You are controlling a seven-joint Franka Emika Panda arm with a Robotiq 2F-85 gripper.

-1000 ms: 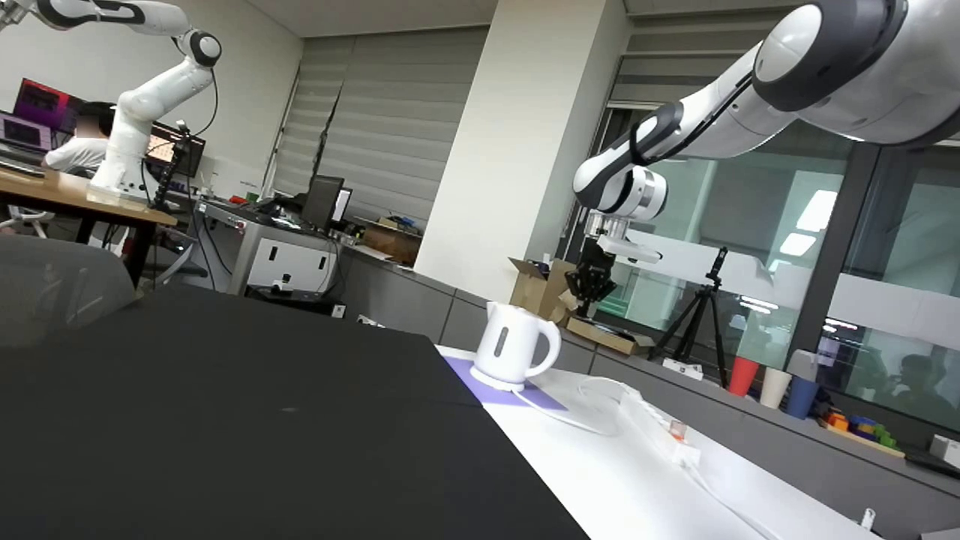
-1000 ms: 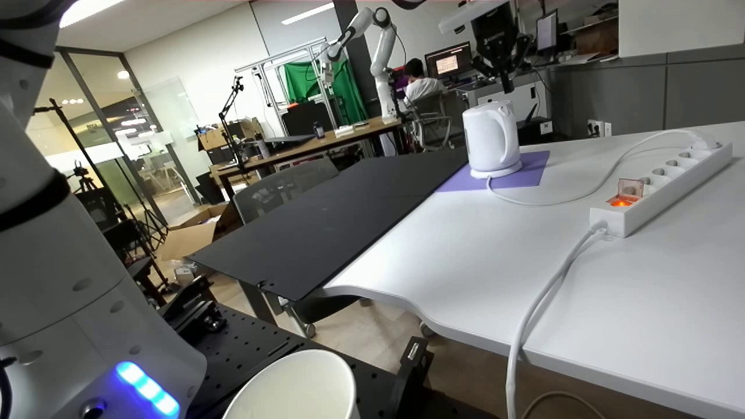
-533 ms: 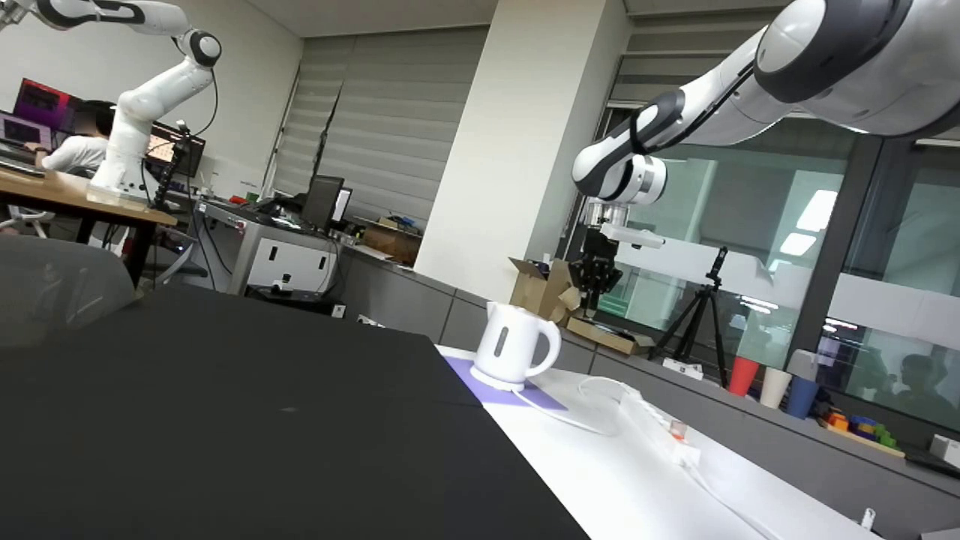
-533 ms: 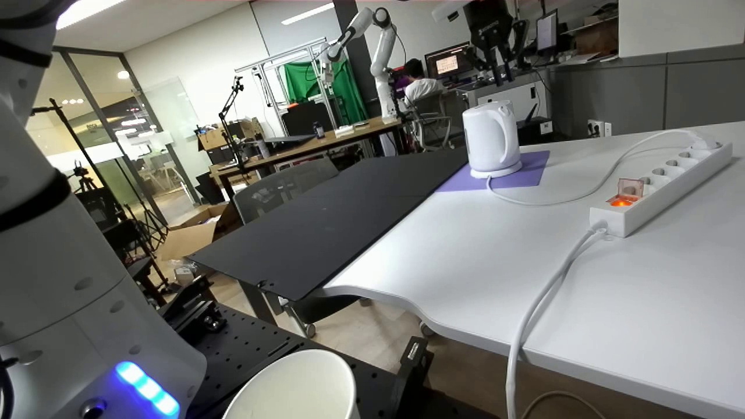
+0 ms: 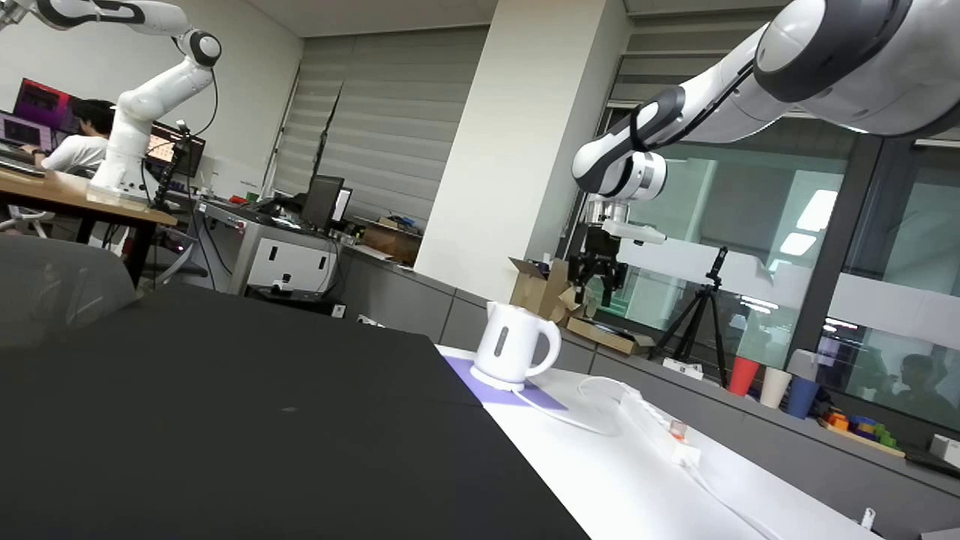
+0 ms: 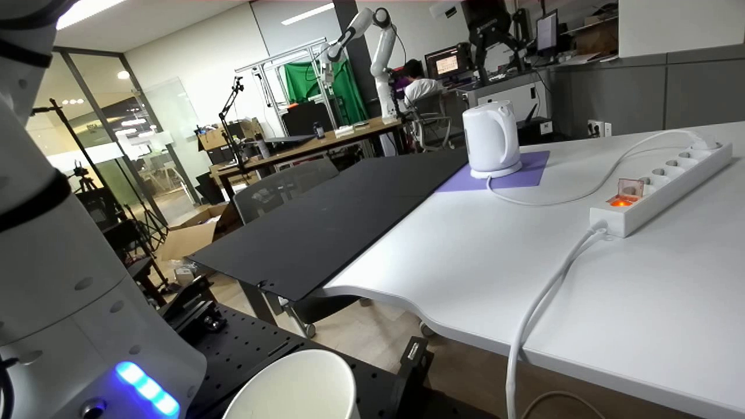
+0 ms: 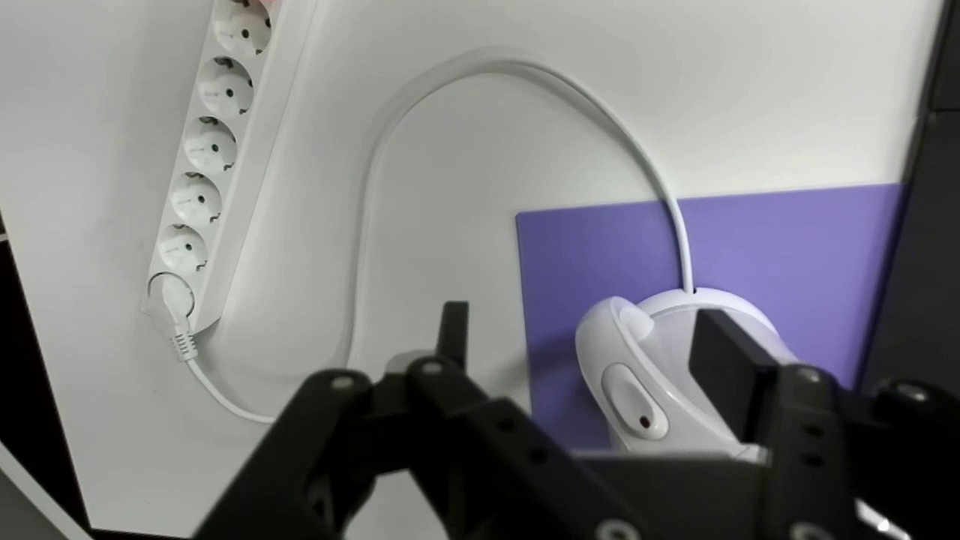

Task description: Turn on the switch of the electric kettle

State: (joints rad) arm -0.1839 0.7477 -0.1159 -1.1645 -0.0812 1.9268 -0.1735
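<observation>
The white electric kettle [image 5: 501, 349] stands upright on its base over a purple mat [image 6: 532, 169] in both exterior views. Seen from above in the wrist view, its loop handle [image 7: 600, 341] carries an oval switch [image 7: 626, 390] with a small dark red dot at one end. My gripper [image 7: 590, 349] hangs above the kettle, its jaws spread apart and nothing held. One finger [image 7: 453, 334] is over the white table, the other over the kettle's body, with handle and switch showing between them. In an exterior view air separates the gripper [image 6: 502, 68] from the kettle [image 6: 483, 142].
A white power strip [image 6: 663, 189] with an orange-lit switch lies on the white table [image 6: 465, 250]. The kettle's cable [image 7: 360, 247] loops across to it. A black panel [image 5: 262, 420] borders the table beside the mat. A cardboard box [image 5: 536, 286] appears farther back.
The gripper's fingers have gone from together to spread apart. The arm has risen slightly above the kettle. The kettle has stayed in place.
</observation>
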